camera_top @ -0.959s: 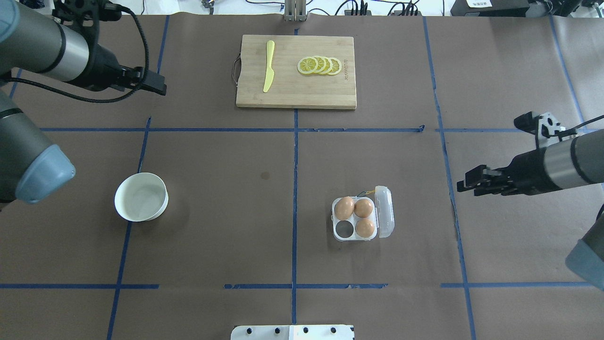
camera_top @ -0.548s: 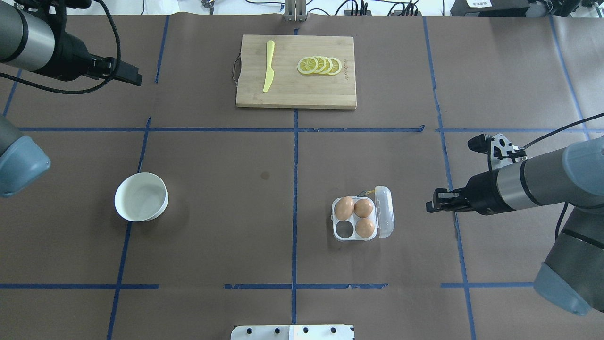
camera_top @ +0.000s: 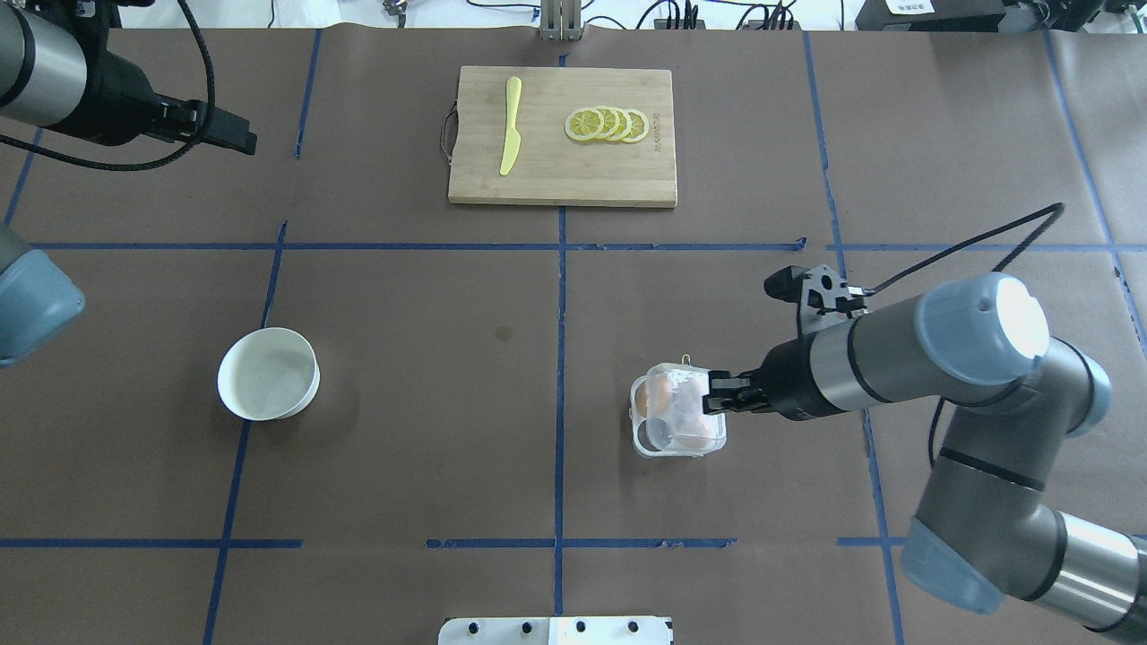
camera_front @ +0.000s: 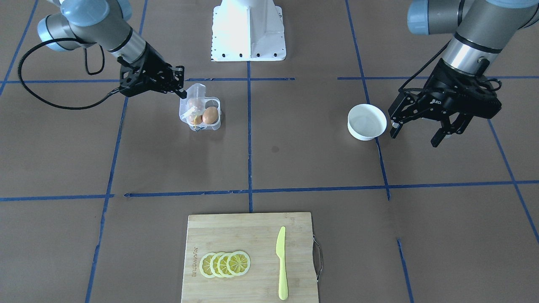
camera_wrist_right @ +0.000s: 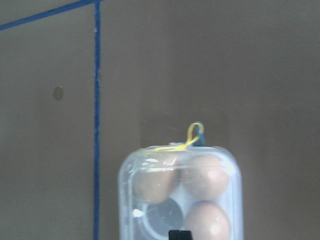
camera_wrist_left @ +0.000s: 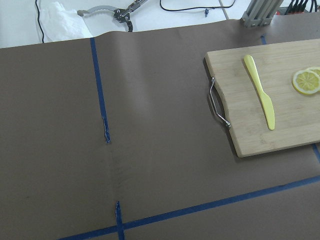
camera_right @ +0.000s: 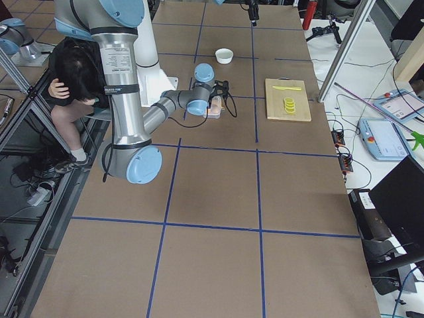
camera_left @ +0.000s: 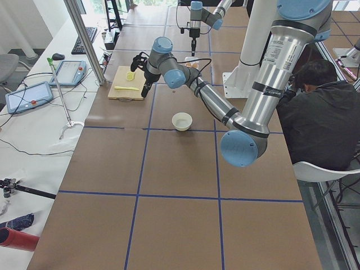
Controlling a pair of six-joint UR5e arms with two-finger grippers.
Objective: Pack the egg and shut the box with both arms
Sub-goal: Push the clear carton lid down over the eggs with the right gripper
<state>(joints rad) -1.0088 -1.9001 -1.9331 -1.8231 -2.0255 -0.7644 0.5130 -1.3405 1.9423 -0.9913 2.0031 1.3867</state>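
Table [camera_top: 403, 403]: right hand [camera_top: 711, 395] together at box [camera_top: 663, 437] lid edge; left hand [camera_front: 416, 131] apart, far from box.

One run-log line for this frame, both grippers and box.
right gripper: shut, tip at lid | box: three eggs, one cup empty, lid over them, latch unclear | left gripper: open, raised, far from box

Brown paper with a blue tape grid covers the table [camera_top: 403, 448]. The box [camera_top: 647, 445] is clear plastic, its thin band [camera_wrist_right: 172, 147] yellow — its eggs [camera_front: 210, 114] orange-brown. Away from the box: a white bowl [camera_top: 269, 373], a pale wooden board [camera_top: 556, 179], a yellow knife [camera_top: 511, 125], yellow lemon slices [camera_top: 607, 124]. The arms [camera_top: 860, 363] are silver-grey, their caps [camera_top: 986, 327] light-blue; left gripper [camera_front: 414, 138] and right gripper [camera_top: 712, 394] black.
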